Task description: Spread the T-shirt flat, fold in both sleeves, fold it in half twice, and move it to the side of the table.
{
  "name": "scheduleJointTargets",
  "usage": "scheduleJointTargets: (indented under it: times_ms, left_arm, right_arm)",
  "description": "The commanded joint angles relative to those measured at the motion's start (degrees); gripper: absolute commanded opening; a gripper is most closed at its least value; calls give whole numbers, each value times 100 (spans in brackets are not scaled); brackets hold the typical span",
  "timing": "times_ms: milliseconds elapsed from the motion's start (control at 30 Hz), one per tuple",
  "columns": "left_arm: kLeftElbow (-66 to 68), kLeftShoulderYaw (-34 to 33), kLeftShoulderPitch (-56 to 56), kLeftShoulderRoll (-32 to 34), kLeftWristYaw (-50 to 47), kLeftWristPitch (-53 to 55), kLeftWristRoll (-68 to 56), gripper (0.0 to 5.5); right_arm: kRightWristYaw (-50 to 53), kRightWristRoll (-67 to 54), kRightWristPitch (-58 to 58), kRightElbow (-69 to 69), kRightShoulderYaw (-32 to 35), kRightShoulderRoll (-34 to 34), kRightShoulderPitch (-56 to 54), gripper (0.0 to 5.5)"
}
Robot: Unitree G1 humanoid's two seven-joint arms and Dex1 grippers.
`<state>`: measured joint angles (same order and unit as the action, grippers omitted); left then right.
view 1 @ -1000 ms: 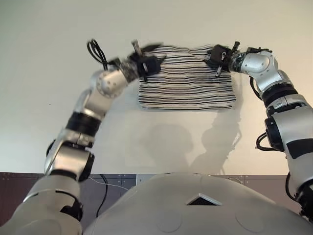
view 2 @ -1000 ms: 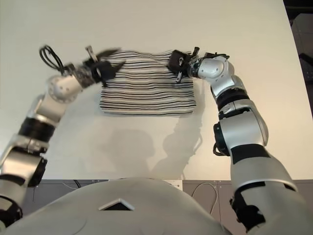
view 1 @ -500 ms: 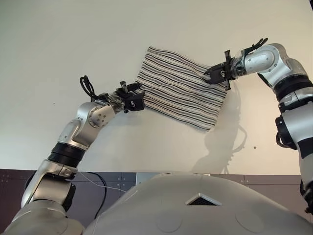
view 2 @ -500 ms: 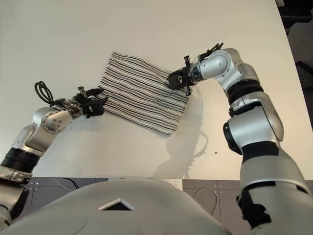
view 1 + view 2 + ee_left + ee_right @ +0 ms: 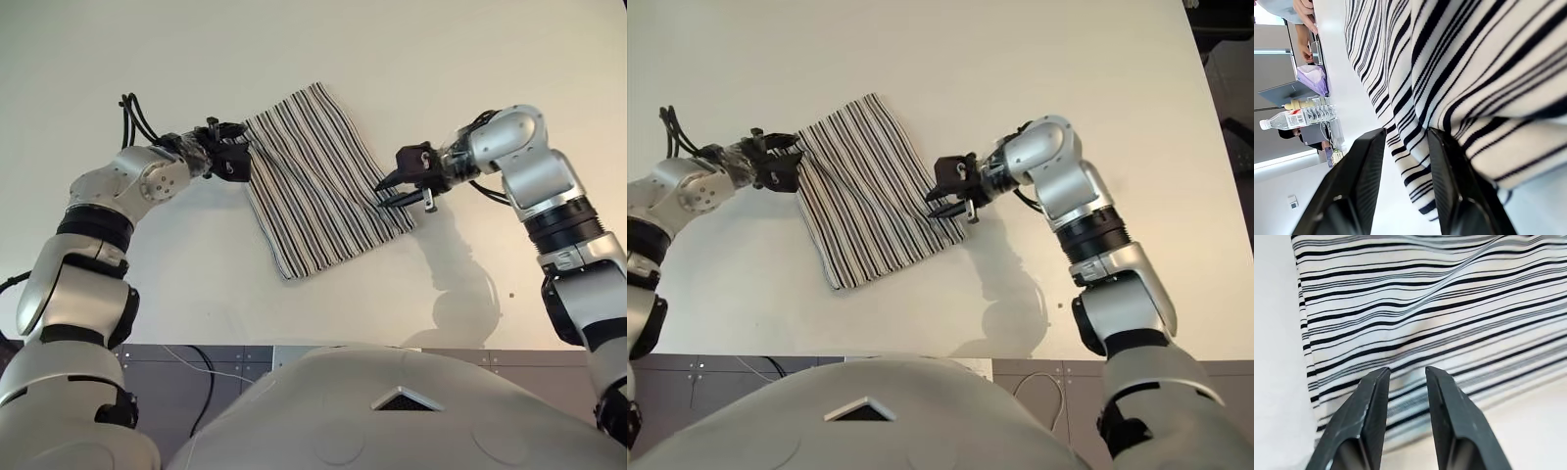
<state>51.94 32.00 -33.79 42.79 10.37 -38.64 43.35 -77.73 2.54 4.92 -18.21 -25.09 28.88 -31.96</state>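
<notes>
Two black two-fingered claws sit at opposite edges of a folded black-and-white striped cotton T-shirt (image 5: 318,176), which lies on a plain white table (image 5: 441,59) in the upper middle of the left eye frame, a little left of centre. The shirt is a compact rectangle turned on the diagonal: one corner points toward the top of the frame, the opposite corner toward the lower left, and the stripes run along its longer sides. The left gripper (image 5: 238,162) is at the shirt's upper-left corner, in the upper left of the frame, touching the cloth's edge. Seen from its own wrist, its dark fingers (image 5: 1369,181) stand parted by a narrow gap, and the striped hem runs across that gap and drapes against one finger — nothing is clamped between them. The right gripper (image 5: 384,194) is right of centre in the frame, at the shirt's right-hand edge close to its lower-right corner. Its fingers (image 5: 1371,416) are likewise a little apart, with their tips over the striped cloth just inside its border and nothing held between them. A shallow ripple crosses the fabric past those tips — the rest of the shirt lies flat, with bare table on every side. Beyond the far end of the table, the left wrist view picks up a clear plastic bottle (image 5: 1298,116) and a purple bag (image 5: 1312,78).
</notes>
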Motion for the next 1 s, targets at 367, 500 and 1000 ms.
scheduleJointTargets:
  times_ms: [367,500,1000]
  left_arm:
    - [-6220,-1351,3229,382,1977,2166,-2562,157]
    - [-6622,-1349,4442,-147,1298,2934,-1792,157]
    - [-5620,-1663,3472,-7,1870,2163,-2000,157]
  right_arm:
    - [862,-554,45,2313,1748,1628,2034,132]
    - [1378,-126,-741,732,1111,469,568,132]
    - [2853,1093,-2483,-4627,73,-1948,-1895,132]
